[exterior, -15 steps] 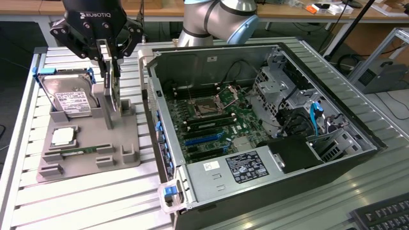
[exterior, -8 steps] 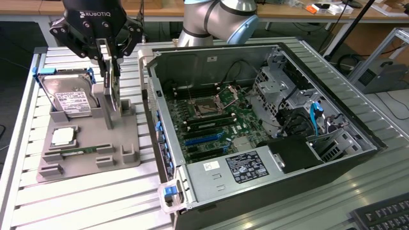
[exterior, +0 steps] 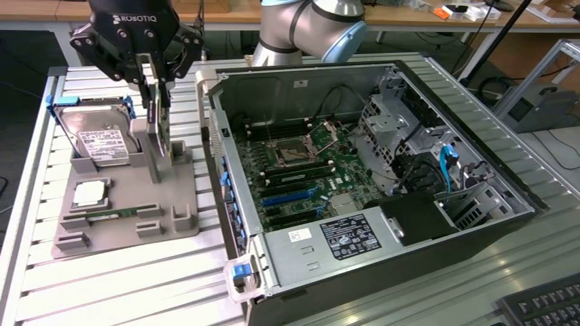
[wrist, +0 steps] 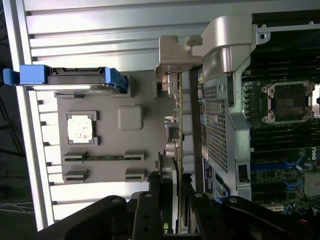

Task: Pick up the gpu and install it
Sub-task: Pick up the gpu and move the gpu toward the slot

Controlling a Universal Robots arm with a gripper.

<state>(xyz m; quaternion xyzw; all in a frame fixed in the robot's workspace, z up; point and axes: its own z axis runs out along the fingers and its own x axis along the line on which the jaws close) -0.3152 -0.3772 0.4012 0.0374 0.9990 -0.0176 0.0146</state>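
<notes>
The gpu (exterior: pixel 159 136) is a thin green card with a silver end bracket, seen edge-on and upright over the grey tray (exterior: pixel 118 234). My gripper (exterior: pixel 156 85) is shut on its upper edge, a black finger on each face. The card's lower end is level with the tray's slotted holder; whether it still rests there I cannot tell. In the wrist view the gpu (wrist: pixel 175 130) runs away from my gripper (wrist: pixel 172 192), its bracket at the far end beside the case wall. The open computer case (exterior: pixel 507 183) lies to the exterior view's right of the tray, motherboard (exterior: pixel 299 170) exposed.
On the tray sit a silver hard drive (exterior: pixel 104 139) in blue rails, a processor (exterior: pixel 91 193) and a narrow memory stick (exterior: pixel 104 216). Blue expansion slots (exterior: pixel 290 197) and a power supply (exterior: pixel 349 234) are inside the case. A keyboard (exterior: pixel 544 305) lies at the front right.
</notes>
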